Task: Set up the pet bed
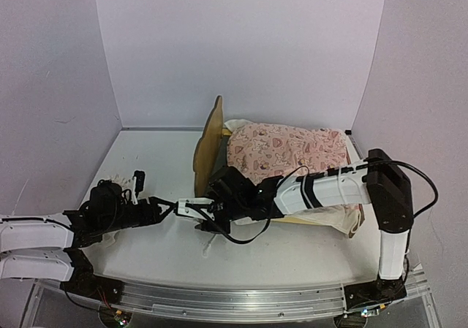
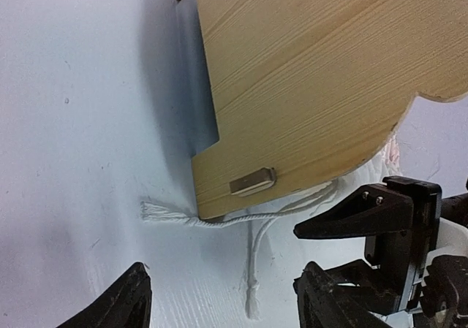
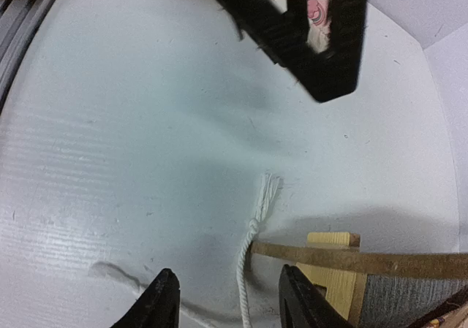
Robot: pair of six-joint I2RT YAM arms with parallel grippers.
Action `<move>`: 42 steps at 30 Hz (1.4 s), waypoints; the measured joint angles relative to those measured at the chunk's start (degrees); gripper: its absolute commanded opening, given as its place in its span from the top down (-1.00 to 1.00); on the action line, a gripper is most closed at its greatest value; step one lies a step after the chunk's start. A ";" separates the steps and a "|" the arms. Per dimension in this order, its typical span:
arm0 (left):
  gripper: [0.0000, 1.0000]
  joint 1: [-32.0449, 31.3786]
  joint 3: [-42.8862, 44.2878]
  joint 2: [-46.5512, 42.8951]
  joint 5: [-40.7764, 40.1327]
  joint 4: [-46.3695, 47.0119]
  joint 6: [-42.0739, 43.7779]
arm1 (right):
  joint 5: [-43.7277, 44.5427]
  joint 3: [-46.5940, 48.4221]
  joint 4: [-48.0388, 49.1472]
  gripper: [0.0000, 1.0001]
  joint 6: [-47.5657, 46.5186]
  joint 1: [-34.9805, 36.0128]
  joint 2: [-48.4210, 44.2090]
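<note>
Quick status on our end. The left gripper is spread wide with nothing in it. The right gripper is roughly half open and also holding nothing. A thin white cord runs along the table between the right gripper's fingers, but they're visibly clear of it.

The pet bed sits straight ahead of the left gripper. Its headboard stands upright and faces us flat-on, just beyond the fingertips. The bed's long axis runs away from the left gripper toward the right arm's side. The pink blanket is piled on top.

From the right gripper, the near headboard-end corner of the frame is just off to one side, and a strip of the grey mattress pad shows there. The right arm reaches in alongside the bed's near rail. The two grippers are nearly nose to nose by that corner. We reckon the right one is slightly nearer the frame, so whichever goes in next, the other needs to give it room.
</note>
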 measured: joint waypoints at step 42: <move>-0.53 -1.81 2.60 47.28 26.05 40.83 17.97 | 3.39 -21.20 9.05 0.16 14.51 1.22 -25.62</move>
